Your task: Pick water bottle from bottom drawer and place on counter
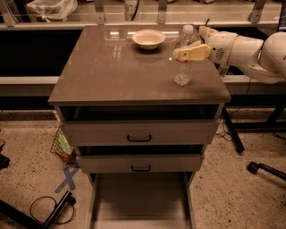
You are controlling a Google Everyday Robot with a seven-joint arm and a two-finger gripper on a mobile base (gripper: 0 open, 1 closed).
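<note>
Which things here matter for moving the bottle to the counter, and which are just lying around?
Job: bottle standing on counter; open bottom drawer; gripper at the bottle's upper half.
Lying about: bowl, bag, tape cross.

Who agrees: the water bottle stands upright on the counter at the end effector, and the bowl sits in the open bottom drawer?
Wrong on the bowl: the camera view shows it on the counter, farther back than the water bottle, not in the bottom drawer. The bottle does stand upright at the end effector.
</note>
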